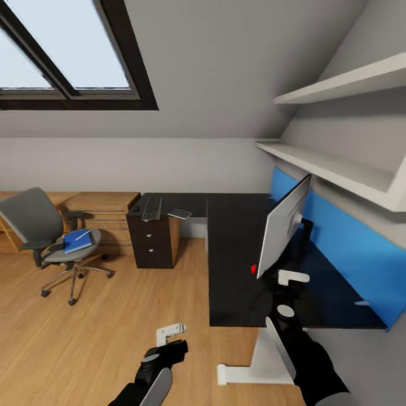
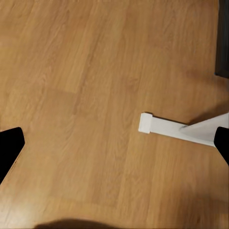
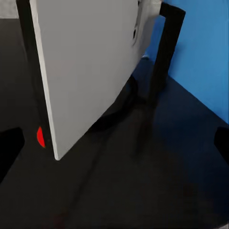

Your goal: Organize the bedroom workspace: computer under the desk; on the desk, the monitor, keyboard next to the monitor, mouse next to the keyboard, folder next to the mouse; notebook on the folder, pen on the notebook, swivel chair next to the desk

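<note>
Now, step in hand: as a judgement, checking the monitor (image 1: pixel 283 225) on the desk (image 1: pixel 237 254); it stands on the black top with its silver back toward the robot and its stand (image 3: pixel 164 52) near the blue wall panel (image 1: pixel 344 242).
Right gripper: the right gripper (image 1: pixel 293 277) hovers just beside the monitor's lower edge, over the desk; in the right wrist view its dark fingertips (image 3: pixel 9 148) sit far apart with nothing between them.
Left gripper: the left gripper (image 1: pixel 171 331) hangs over the wooden floor (image 2: pixel 86 95) off the desk's front edge, fingers spread wide and empty, above a white desk foot (image 2: pixel 176 129).
Doing it well: probably approach the screen low and slowly, since a thin panel on a narrow stand could tip.
Other task things: the keyboard (image 1: pixel 152 208) and mouse (image 1: pixel 135 208) lie on the desk's far wing above the drawer unit (image 1: pixel 149 242); the folder (image 1: pixel 78 241) with the pen (image 1: pixel 82 234) rests on the swivel chair (image 1: pixel 53 239), well apart from the desk.
Edges and room: shelves (image 1: pixel 332 163) overhang the monitor; open floor lies between chair and desk.
</note>
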Controlling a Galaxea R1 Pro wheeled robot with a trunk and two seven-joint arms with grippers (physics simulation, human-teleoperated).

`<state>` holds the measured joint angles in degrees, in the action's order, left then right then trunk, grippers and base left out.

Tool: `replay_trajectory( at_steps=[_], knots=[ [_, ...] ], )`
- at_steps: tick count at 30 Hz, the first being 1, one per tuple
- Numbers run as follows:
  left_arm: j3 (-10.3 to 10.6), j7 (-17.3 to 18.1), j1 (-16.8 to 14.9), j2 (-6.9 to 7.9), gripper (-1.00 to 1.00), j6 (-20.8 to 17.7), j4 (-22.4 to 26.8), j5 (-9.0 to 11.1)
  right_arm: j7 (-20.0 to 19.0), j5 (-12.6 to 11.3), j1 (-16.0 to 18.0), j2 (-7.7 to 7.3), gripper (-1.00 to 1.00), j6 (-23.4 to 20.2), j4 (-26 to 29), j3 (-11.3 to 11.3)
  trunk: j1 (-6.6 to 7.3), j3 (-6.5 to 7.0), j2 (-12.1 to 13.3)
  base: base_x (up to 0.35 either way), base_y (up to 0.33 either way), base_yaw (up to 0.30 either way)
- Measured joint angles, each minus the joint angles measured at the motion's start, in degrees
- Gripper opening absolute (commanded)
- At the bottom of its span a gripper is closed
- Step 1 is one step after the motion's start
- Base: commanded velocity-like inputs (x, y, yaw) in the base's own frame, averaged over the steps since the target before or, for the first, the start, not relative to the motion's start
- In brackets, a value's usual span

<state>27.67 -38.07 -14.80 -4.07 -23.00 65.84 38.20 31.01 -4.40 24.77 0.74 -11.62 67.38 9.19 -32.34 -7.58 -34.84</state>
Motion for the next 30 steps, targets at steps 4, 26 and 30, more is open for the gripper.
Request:
replay_trajectory(
  at_steps=[4,26,30],
  knots=[
    [0.0,0.0,0.0,0.01,1.00,0.0,0.0,0.0,0.1,0.7,-0.3,-0.01,1.00,1.3,0.0,0.6,0.03,0.00,0.0,0.203,0.175,0.000],
    [0.2,0.0,0.0,-1.06,1.00,2.8,-2.1,0.1,6.8,4.8,-0.3,-0.09,1.00,9.8,-2.4,0.7,0.01,0.00,0.0,0.133,0.045,0.000],
    [0.2,0.0,0.0,-1.20,1.00,2.8,-2.2,0.1,6.8,4.8,-0.3,-0.11,1.00,9.9,-2.4,0.7,-0.01,0.00,0.0,0.053,0.025,0.000]
  ],
)
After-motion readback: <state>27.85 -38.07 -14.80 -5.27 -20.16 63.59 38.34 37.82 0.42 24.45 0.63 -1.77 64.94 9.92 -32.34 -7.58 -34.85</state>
